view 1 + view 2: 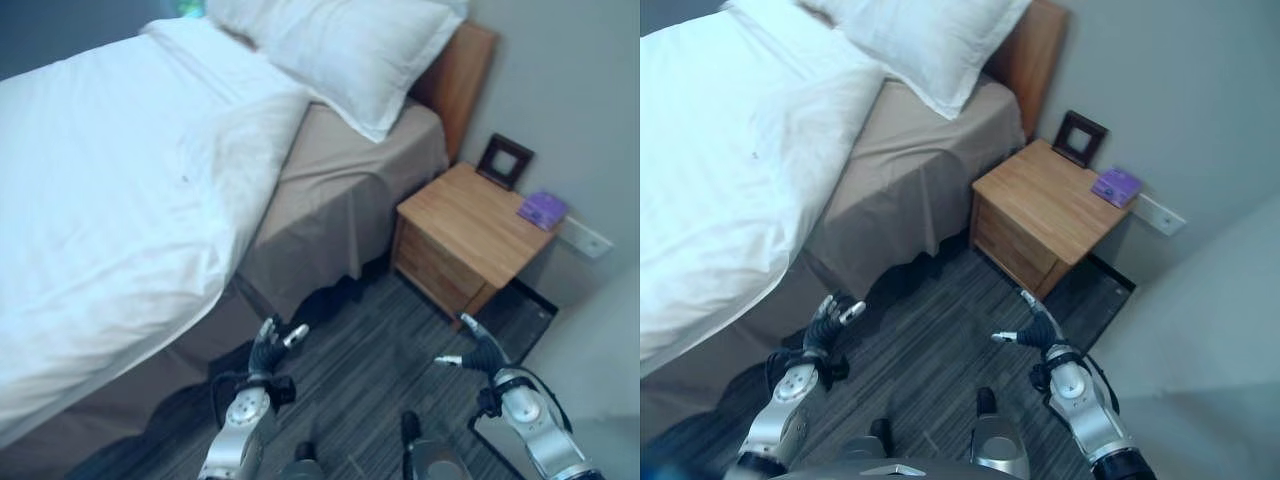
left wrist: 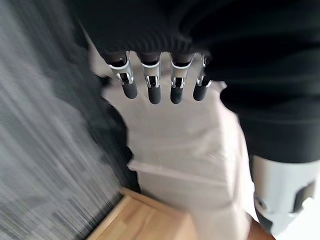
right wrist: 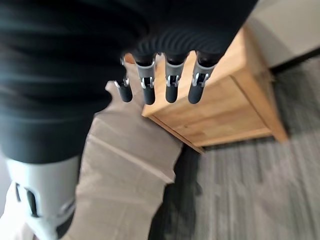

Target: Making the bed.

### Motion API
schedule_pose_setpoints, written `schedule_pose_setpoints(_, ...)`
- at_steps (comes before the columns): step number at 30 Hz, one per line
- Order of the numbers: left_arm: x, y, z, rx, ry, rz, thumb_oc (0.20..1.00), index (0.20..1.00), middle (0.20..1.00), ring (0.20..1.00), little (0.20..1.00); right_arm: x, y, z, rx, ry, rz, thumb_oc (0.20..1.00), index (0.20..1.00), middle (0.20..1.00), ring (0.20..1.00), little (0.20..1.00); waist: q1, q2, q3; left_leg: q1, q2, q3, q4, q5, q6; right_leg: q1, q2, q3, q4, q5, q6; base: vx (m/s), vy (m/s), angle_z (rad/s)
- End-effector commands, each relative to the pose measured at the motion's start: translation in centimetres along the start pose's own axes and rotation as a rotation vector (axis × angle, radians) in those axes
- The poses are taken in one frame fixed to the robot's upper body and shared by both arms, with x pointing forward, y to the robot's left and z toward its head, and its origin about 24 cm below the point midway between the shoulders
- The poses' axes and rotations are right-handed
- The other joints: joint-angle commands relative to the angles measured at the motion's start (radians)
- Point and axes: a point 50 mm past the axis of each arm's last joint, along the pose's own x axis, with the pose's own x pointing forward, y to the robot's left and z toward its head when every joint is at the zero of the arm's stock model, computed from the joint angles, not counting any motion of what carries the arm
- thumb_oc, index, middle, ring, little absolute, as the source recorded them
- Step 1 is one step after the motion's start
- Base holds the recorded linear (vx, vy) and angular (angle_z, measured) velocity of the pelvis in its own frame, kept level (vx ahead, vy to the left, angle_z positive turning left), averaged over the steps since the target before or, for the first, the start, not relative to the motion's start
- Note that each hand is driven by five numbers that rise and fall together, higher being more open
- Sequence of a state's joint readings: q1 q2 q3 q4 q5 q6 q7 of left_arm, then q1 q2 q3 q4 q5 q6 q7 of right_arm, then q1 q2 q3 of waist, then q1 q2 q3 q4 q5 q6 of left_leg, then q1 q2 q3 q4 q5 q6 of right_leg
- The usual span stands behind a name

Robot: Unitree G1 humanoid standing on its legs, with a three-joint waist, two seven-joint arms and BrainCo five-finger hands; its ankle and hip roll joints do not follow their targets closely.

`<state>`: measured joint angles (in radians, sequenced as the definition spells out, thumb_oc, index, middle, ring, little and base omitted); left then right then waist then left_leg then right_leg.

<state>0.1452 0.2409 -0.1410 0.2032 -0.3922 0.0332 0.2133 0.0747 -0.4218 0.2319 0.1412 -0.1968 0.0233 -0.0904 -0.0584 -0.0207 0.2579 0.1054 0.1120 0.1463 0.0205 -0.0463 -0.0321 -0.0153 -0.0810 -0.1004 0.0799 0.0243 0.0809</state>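
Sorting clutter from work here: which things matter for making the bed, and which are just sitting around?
For the job: white duvet, pillow, beige sheet, left hand, right hand, both open and holding nothing.

Lying about: nightstand, dark picture frame, purple item.

The bed, covered with a taupe fitted sheet and skirt, stands against a wooden headboard. A white duvet lies on it, its edge hanging over the near side. Two white pillows rest at the head end, touching the duvet. Beside the bed, a wooden nightstand stands on the grey striped carpet floor. Its surface carries a dark square picture frame and a small purple booklet.
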Motion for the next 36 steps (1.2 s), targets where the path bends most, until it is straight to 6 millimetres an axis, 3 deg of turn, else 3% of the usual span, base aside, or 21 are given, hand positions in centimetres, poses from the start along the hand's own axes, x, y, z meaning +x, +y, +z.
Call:
schedule_pose_setpoints(1, 0.9, 0.9, 3.3, -0.045, -0.147, 0.016, 1.000, 1.000, 1.000, 1.000, 1.000, 0.3, 0.7, 2.7, 0.030, -0.131, -0.008, 1.000, 1.000, 1.000, 1.000, 1.000, -0.007, -0.034, -0.039, 0.074, -0.085, -0.012, -0.108, 0.005, -0.024, -0.014, -0.022, 0.089, -0.158, 0.086, 0.061, 0.32, -0.278, 0.69)
schedule_pose_setpoints(3, 0.9, 1.1, 3.5, -0.071, -0.161, 0.035, 1.000, 1.000, 1.000, 1.000, 1.000, 0.7, 0.9, 3.0, 0.028, -0.136, 0.003, 1.000, 1.000, 1.000, 1.000, 1.000, -0.004, -0.026, -0.042, 0.091, -0.080, -0.018, -0.084, -0.002, -0.027, 0.008, -0.019, 0.089, -0.161, 0.084, 0.056, 0.18, -0.163, 0.24)
schedule_pose_setpoints(4, 0.9, 1.1, 3.6, -0.106, -0.167, 0.045, 1.000, 1.000, 1.000, 1.000, 1.000, 1.0, 0.8, 3.3, 0.021, -0.146, 0.008, 1.000, 1.000, 1.000, 1.000, 1.000, 0.000, -0.021, -0.036, 0.062, -0.079, -0.022, 0.019, -0.026, -0.030, 0.025, -0.027, 0.083, -0.157, 0.080, 0.046, 0.12, -0.217, -0.02)
schedule_pose_setpoints(5, 0.7, 1.1, 3.6, -0.157, -0.169, 0.047, 1.000, 1.000, 1.000, 1.000, 1.000, 1.2, 0.4, 3.6, 0.037, -0.158, 0.008, 1.000, 1.000, 1.000, 1.000, 1.000, 0.003, -0.010, -0.015, -0.016, -0.073, -0.022, 0.197, 0.002, -0.048, 0.063, -0.032, 0.062, -0.156, 0.062, 0.016, 0.12, -0.217, 0.03)
schedule_pose_setpoints(6, 0.7, 1.1, 3.6, -0.157, -0.169, 0.047, 1.000, 1.000, 1.000, 1.000, 1.000, 1.2, 0.4, 3.6, 0.037, -0.158, 0.008, 1.000, 1.000, 1.000, 1.000, 1.000, 0.002, -0.010, -0.016, -0.018, -0.072, -0.022, 0.199, 0.001, -0.048, 0.062, -0.031, 0.061, -0.156, 0.062, 0.016, 0.10, -0.217, 0.17)
schedule_pose_setpoints(7, 0.7, 0.9, 3.9, -0.174, -0.184, 0.045, 1.000, 1.000, 1.000, 1.000, 1.000, 1.4, 0.0, 3.7, 0.026, -0.159, 0.007, 1.000, 1.000, 1.000, 1.000, 1.000, 0.013, -0.006, 0.001, -0.058, -0.073, -0.022, 0.282, 0.038, -0.060, 0.083, -0.034, 0.055, -0.157, 0.050, -0.001, 0.13, -0.313, 0.33)
schedule_pose_setpoints(8, 0.6, 0.5, 3.8, -0.211, -0.173, 0.036, 1.000, 1.000, 1.000, 1.000, 1.000, 1.5, -0.7, 3.5, 0.019, -0.147, -0.017, 1.000, 1.000, 1.000, 1.000, 1.000, 0.022, -0.007, 0.026, -0.145, -0.024, 0.047, 0.380, 0.092, -0.067, 0.136, -0.039, 0.001, -0.162, 0.012, -0.033, 0.13, -0.313, 0.36)
schedule_pose_setpoints(9, 0.6, 0.5, 3.8, -0.210, -0.173, 0.036, 1.000, 1.000, 1.000, 1.000, 1.000, 1.5, -0.8, 3.5, 0.019, -0.147, -0.017, 1.000, 1.000, 1.000, 1.000, 1.000, 0.021, -0.007, 0.027, -0.146, -0.024, 0.045, 0.381, 0.092, -0.067, 0.137, -0.039, 0.000, -0.162, 0.011, -0.033, 0.15, -0.273, 0.61)
schedule_pose_setpoints(10, 0.6, 0.4, 3.7, -0.221, -0.166, 0.031, 1.000, 1.000, 1.000, 1.000, 1.000, 1.5, -0.9, 3.2, 0.015, -0.135, -0.022, 1.000, 1.000, 1.000, 1.000, 1.000, 0.021, 0.001, 0.024, -0.153, 0.005, 0.098, 0.314, 0.096, -0.064, 0.153, -0.039, -0.022, -0.165, 0.000, -0.032, 0.16, -0.046, 1.10)
schedule_pose_setpoints(11, 0.5, 0.3, 3.5, -0.225, -0.158, 0.026, 1.000, 1.000, 1.000, 1.000, 1.000, 1.5, -1.0, 3.1, 0.006, -0.129, -0.024, 1.000, 1.000, 1.000, 1.000, 1.000, 0.025, 0.009, 0.017, -0.139, -0.003, 0.130, 0.209, 0.088, -0.058, 0.168, -0.040, -0.038, -0.167, -0.016, -0.026, 0.25, -0.036, 1.06)
schedule_pose_setpoints(13, 0.4, 0.3, 3.4, -0.223, -0.158, 0.031, 1.000, 1.000, 1.000, 1.000, 1.000, 1.6, -1.2, 3.3, -0.007, -0.137, -0.028, 1.000, 1.000, 1.000, 1.000, 1.000, 0.032, 0.021, 0.013, -0.137, -0.025, 0.122, 0.127, 0.098, -0.055, 0.177, -0.037, -0.047, -0.167, -0.025, -0.020, 0.23, 0.011, 0.54)
schedule_pose_setpoints(15, 0.1, 0.6, 2.6, -0.234, -0.135, 0.068, 1.000, 1.000, 1.000, 1.000, 1.000, 1.9, -1.5, 3.6, -0.056, -0.143, -0.029, 1.000, 1.000, 1.000, 1.000, 1.000, 0.053, 0.054, 0.008, -0.165, -0.048, 0.077, -0.061, 0.209, -0.070, 0.214, -0.014, -0.072, -0.167, -0.058, -0.014, 0.31, 0.028, 0.67)
schedule_pose_setpoints(20, -0.3, 1.2, 2.0, -0.266, -0.114, 0.092, 1.000, 1.000, 1.000, 1.000, 1.000, 2.3, -2.8, 3.3, -0.093, -0.122, -0.057, 1.000, 1.000, 1.000, 1.000, 1.000, 0.053, 0.052, -0.011, -0.175, 0.019, 0.320, -0.101, 0.279, -0.099, 0.324, -0.009, -0.148, -0.167, -0.110, -0.014, 0.34, 0.021, 0.53)
schedule_pose_setpoints(21, -0.3, 1.3, 1.7, -0.267, -0.105, 0.095, 1.000, 1.000, 1.000, 1.000, 1.000, 2.4, -3.0, 3.1, -0.107, -0.110, -0.064, 1.000, 1.000, 1.000, 1.000, 1.000, 0.053, 0.044, -0.026, -0.162, 0.023, 0.339, -0.097, 0.281, -0.108, 0.353, -0.017, -0.156, -0.167, -0.126, -0.009, 0.49, 0.082, 0.14)
schedule_pose_setpoints(23, -0.6, 1.7, 1.0, -0.263, -0.067, 0.101, 1.000, 1.000, 1.000, 1.000, 1.000, 2.1, -2.9, 2.4, -0.097, -0.080, -0.069, 1.000, 1.000, 1.000, 1.000, 1.000, 0.046, 0.023, -0.063, -0.132, 0.029, 0.360, -0.108, 0.263, -0.089, 0.372, -0.033, -0.193, -0.101, -0.173, -0.006, 0.40, 0.078, 0.14)
schedule_pose_setpoints(26, -0.4, 1.7, 0.9, -0.242, -0.053, 0.087, 1.000, 1.000, 1.000, 1.000, 1.000, 2.2, -2.6, 2.1, -0.089, -0.061, -0.076, 1.000, 1.000, 1.000, 1.000, 1.000, 0.049, -0.001, -0.075, -0.112, 0.014, 0.371, -0.108, 0.225, -0.064, 0.334, -0.062, -0.213, 0.039, -0.173, 0.017, 0.21, 0.073, 0.45)
schedule_pose_setpoints(29, 0.3, 1.5, 2.1, -0.193, -0.079, 0.049, 1.000, 1.000, 1.000, 1.000, 1.000, 2.6, -3.3, 2.2, -0.133, -0.058, -0.103, 1.000, 1.000, 1.000, 1.000, 1.000, 0.027, -0.042, -0.041, -0.045, -0.036, 0.392, -0.108, 0.146, -0.002, 0.152, -0.173, -0.192, 0.373, 0.019, 0.111, 0.16, 0.153, 0.35)
schedule_pose_setpoints(31, 0.6, 1.5, 2.8, -0.151, -0.096, 0.023, 1.000, 1.000, 1.000, 1.000, 1.000, 2.7, -3.7, 1.6, -0.103, -0.025, -0.138, 1.000, 1.000, 1.000, 1.000, 1.000, 0.009, -0.055, -0.015, -0.021, -0.029, 0.384, -0.108, 0.109, 0.012, 0.049, -0.192, -0.152, 0.468, 0.047, 0.108, 0.10, 0.010, 0.24)
schedule_pose_setpoints(33, 0.9, 1.7, 3.5, -0.140, -0.118, 0.019, 1.000, 1.000, 1.000, 1.000, 1.000, 2.9, -4.3, 1.7, -0.083, -0.023, -0.167, 1.000, 1.000, 1.000, 1.000, 1.000, 0.004, -0.048, 0.002, -0.012, -0.014, 0.389, -0.108, 0.098, -0.002, -0.010, -0.219, -0.168, 0.421, -0.004, 0.086, 0.11, -0.054, 0.23)
schedule_pose_setpoints(35, 1.3, 1.7, 4.1, -0.135, -0.134, 0.008, 1.000, 1.000, 1.000, 1.000, 1.000, 3.1, -5.3, 1.9, -0.057, -0.030, -0.202, 1.000, 1.000, 1.000, 1.000, 1.000, -0.015, -0.046, 0.017, -0.011, 0.005, 0.369, -0.108, 0.107, -0.029, -0.036, -0.177, -0.148, 0.274, -0.059, 0.063, 0.15, -0.135, 0.05)
schedule_pose_setpoints(36, 1.4, 1.8, 4.2, -0.132, -0.137, 0.009, 1.000, 1.000, 1.000, 1.000, 1.000, 3.1, -5.5, 2.0, -0.045, -0.034, -0.209, 1.000, 1.000, 1.000, 1.000, 1.000, -0.024, -0.046, 0.019, -0.007, 0.015, 0.357, -0.108, 0.107, -0.043, -0.024, -0.148, -0.137, 0.162, -0.055, 0.059, 0.15, -0.169, 0.00)
